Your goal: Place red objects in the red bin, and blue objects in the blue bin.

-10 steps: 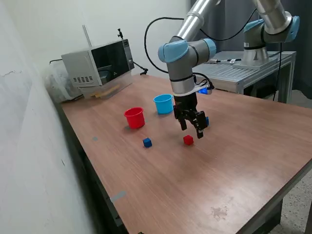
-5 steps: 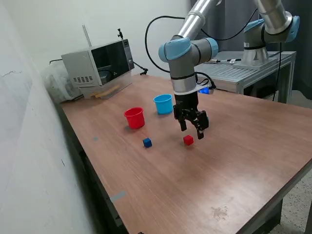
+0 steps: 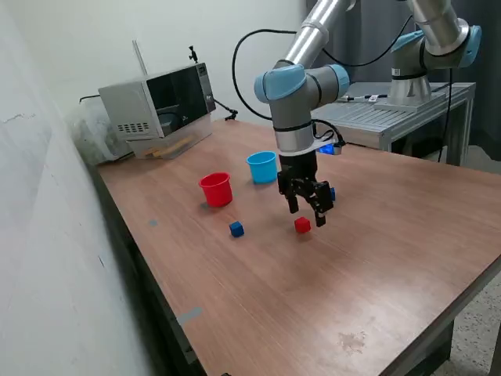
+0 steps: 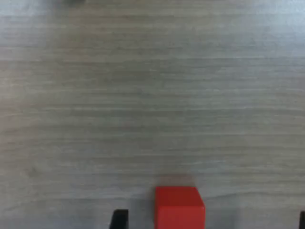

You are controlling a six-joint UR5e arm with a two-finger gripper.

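Shifted slightly sideways over the table [image 3: 376, 258], open gripper [image 3: 307, 213] hovering above red cube [image 3: 302, 225] at 5 o'clock from red cup [image 3: 216, 189], approach step, needing descent and closing fingers around it.

We are looking at a brown wood-grain table [image 3: 391, 258]. A silver microwave oven [image 3: 160, 99] is sitting at its far corner by the wall. Two small tapered plastic cups are standing near each other — a red one [image 3: 216, 189] and a light blue one [image 3: 262, 167]. A tiny red cube [image 3: 302, 225] and a tiny dark blue cube [image 3: 236, 229] are lying apart in front of them, and another dark blue cube [image 3: 332, 193] is peeking out — partly hidden — behind the arm.
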